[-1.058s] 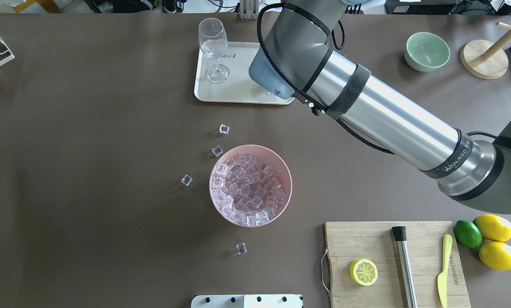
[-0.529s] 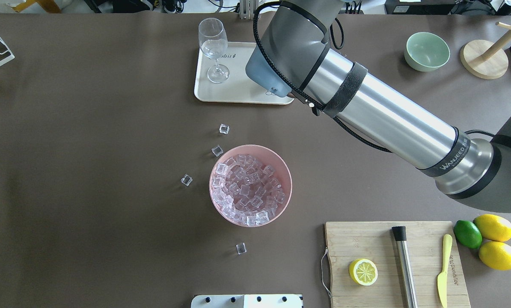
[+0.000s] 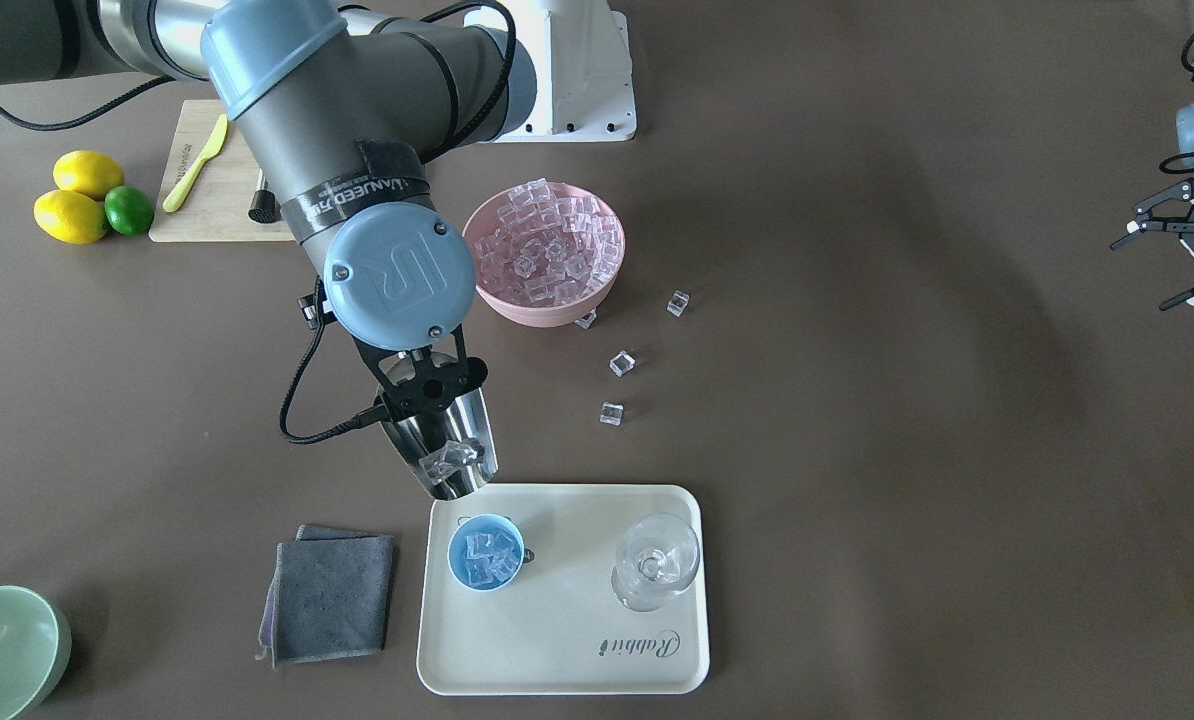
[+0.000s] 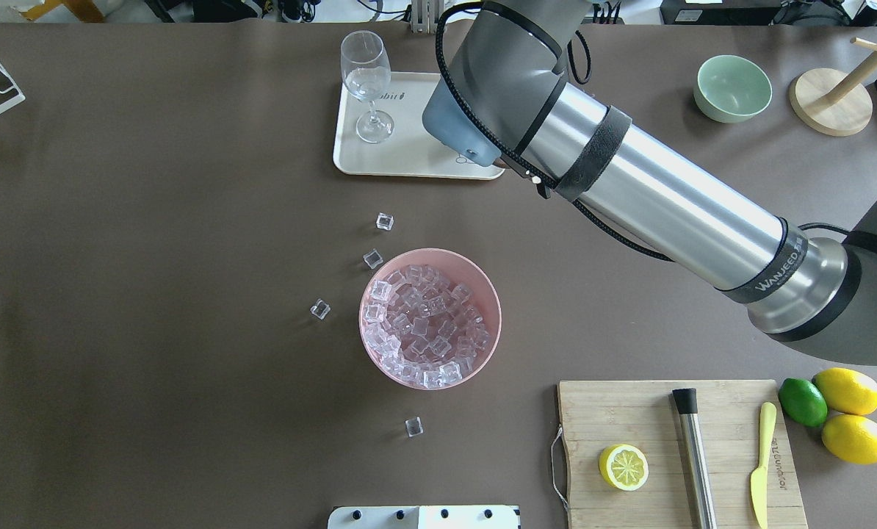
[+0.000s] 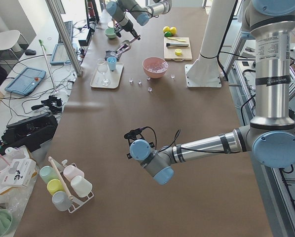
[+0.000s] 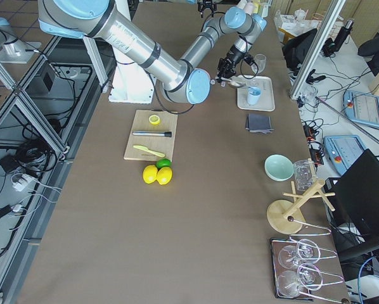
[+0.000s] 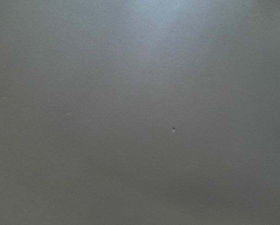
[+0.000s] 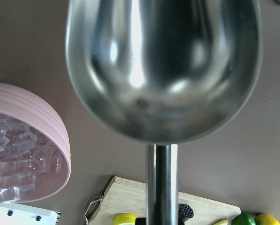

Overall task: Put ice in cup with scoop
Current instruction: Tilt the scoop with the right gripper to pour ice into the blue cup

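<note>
In the front-facing view the right pincer [image 3: 427, 388] sits left of centre, clamped shut on the thin rod handle of the steel scoop [image 3: 449, 440]. The scoop tilts mouth-down toward the bottom of the frame. Its lip is over the top left edge of the cream tray [image 3: 567, 640], and a few cubes of ice [image 3: 450, 460] lie at the lip. Just below it and not touching, the light-blue cup [image 3: 452, 556] stands on the left part of the tray with several cubes inside. A clear wine glass [image 3: 655, 565] stands on the tray's right part. The script word "Rabbit" [image 3: 638, 646] reads upside down near the tray's lower edge.

The round blue cap [image 3: 400, 272] above the pincer bears a "UR" logo. In the overhead view a dark band [image 4: 776, 274] around the right arm reads "WANJEED". Lettering on the wooden cutting board [image 4: 629, 411], beside the yellow knife [image 4: 762, 463], is too small to read.

A pink bowl [image 3: 547, 308] heaped with ice stands at upper centre. Loose cubes [image 3: 622, 363] lie on the brown counter [image 3: 857, 450] to its right and below it.

The left pincer [image 3: 1157, 262] is at the right edge of the frame, its fingers spread open. Its wrist view shows only plain brown counter. In the right wrist view the scoop's shiny trough fills the upper frame and the handle runs down to bottom centre.
</note>
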{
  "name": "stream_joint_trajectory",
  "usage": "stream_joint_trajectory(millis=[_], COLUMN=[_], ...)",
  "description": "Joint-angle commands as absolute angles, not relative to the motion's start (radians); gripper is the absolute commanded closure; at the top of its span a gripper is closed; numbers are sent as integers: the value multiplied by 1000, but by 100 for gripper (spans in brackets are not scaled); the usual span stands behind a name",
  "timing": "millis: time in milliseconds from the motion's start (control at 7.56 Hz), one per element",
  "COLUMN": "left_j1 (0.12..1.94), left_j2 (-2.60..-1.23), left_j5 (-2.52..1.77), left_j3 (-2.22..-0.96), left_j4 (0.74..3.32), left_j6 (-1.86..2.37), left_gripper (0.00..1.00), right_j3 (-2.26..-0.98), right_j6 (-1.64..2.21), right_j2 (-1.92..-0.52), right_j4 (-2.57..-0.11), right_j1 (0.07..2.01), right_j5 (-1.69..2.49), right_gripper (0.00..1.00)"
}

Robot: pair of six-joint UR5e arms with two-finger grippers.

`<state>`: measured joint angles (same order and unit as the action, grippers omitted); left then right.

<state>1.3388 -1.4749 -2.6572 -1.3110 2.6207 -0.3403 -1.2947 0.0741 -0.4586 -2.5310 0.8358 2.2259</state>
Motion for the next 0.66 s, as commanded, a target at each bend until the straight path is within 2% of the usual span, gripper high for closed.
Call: stream_joint_trajectory(millis=[0,529], left_j1=[1367,1368], left_j2=[-1474,-1474], left_j5=[-2658,-2649], left_j3=[-1331,-1335], left_j4=[2580,2580], left_j6=[-342,-334], left_gripper=[2,2], right_j3=[-1296,-1296], right_j6=[69,67], right_j2=[-459,-459], right_j4=[-2531,-2531], right_j1=[836,836], right_j5=[2224,2224], right_gripper=[100,100])
